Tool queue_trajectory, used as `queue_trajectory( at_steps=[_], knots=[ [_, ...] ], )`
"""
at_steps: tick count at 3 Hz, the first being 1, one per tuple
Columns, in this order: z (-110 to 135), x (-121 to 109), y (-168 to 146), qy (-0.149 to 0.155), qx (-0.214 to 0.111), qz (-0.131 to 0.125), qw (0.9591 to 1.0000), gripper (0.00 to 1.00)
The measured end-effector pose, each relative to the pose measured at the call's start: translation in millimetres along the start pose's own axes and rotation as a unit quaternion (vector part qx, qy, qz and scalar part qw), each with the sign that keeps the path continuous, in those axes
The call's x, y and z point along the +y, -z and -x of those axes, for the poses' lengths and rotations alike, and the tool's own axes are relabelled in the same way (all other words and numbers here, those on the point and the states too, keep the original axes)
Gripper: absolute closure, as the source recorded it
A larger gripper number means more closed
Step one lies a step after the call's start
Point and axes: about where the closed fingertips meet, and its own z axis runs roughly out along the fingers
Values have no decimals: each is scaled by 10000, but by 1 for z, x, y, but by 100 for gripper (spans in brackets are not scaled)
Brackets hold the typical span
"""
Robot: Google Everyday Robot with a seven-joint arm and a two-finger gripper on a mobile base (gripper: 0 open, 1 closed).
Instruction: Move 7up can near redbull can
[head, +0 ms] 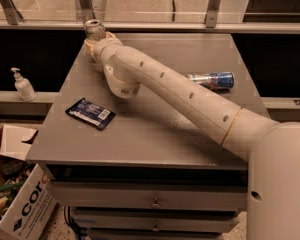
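So the gripper (pixel 93 45) was way out at the far left corner of the table (pixel 155 134), right up against the 7up can (pixel 94 29), which stood upright there with its top poking out just past the wrist. Honestly couldn't tell if the gripper was open or clamped on the can, since the arm blocked that bit. What mattered: the redbull can (pixel 212 80) lay on its side near the right edge, long axis running left-right, well apart from the 7up. I'd guess the carry had to go rightward and a bit nearer, landing beside it gently, since a lying can probably rolls.
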Motion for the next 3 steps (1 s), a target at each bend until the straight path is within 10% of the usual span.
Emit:
queue_trajectory(
  at_steps=[3],
  knots=[
    [19, 31, 70, -456, -205, 744, 9960, 100]
  ],
)
